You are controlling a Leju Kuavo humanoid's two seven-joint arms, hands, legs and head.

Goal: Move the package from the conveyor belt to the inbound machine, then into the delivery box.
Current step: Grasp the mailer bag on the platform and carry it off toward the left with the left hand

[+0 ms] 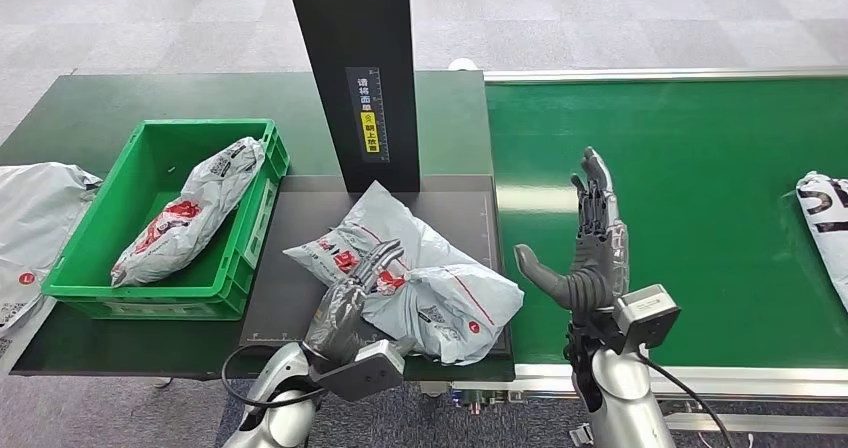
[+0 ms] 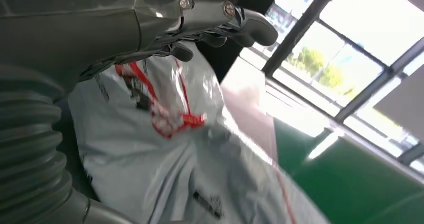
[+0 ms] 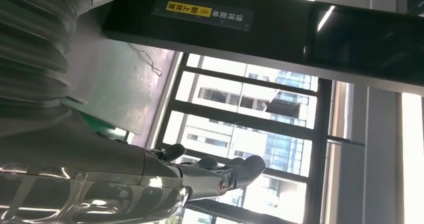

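Observation:
A grey package (image 1: 430, 268) with red print lies on the inbound machine's dark platform (image 1: 290, 298), in front of its black post (image 1: 355, 68). My left hand (image 1: 350, 303) rests on the package's near left side, its fingers (image 1: 382, 258) laid over the top. In the left wrist view the fingers (image 2: 250, 26) stretch nearly straight just above the package (image 2: 165, 159), not closed around it. My right hand (image 1: 590, 243) stands upright and open, holding nothing, over the near left part of the green conveyor belt (image 1: 700, 168). The green delivery box (image 1: 255, 218) stands left of the platform.
One grey package (image 1: 190, 213) lies inside the delivery box. Another package (image 1: 825, 228) sits at the belt's right edge. Grey bags (image 1: 30, 218) lie left of the box. The post with its yellow label (image 3: 210, 14) is well to the left of my right hand (image 3: 150, 174).

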